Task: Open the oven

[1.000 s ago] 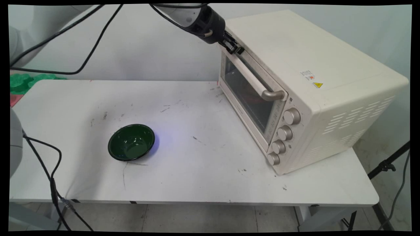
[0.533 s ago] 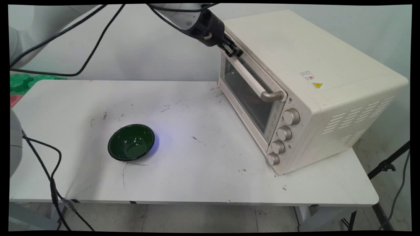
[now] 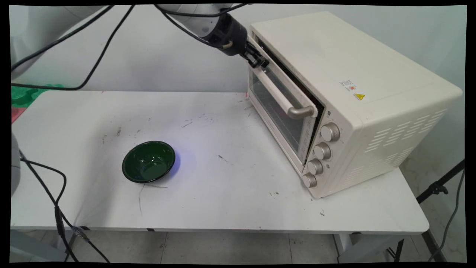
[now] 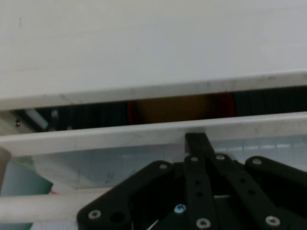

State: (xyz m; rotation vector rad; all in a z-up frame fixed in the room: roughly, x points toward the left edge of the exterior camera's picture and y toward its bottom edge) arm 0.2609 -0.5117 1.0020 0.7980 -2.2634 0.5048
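Observation:
A cream toaster oven [image 3: 353, 74] stands at the table's right, its glass door [image 3: 277, 111] tilted slightly ajar with a dark gap along the top. My gripper [image 3: 260, 61] is shut, and its tips are hooked behind the handle bar [image 3: 282, 99], near its far end. In the hand view the gripper [image 4: 196, 140] reaches up to the door's top rim [image 4: 96, 136]. Behind the rim is the gap below the oven's top panel [image 4: 144, 48], where something orange and red [image 4: 177, 108] shows inside. The handle bar [image 4: 38, 208] lies at lower left.
A dark green bowl [image 3: 148, 162] sits on the white table [image 3: 223, 201], left of centre and well away from the oven. Several knobs [image 3: 322, 151] run down the oven's front right. Black cables [image 3: 55, 201] hang at the left edge. Green items [image 3: 22, 93] lie at far left.
The gripper has moved left and slightly down, away from the oven body. The door's top edge came with it, so the door went from closed to slightly ajar.

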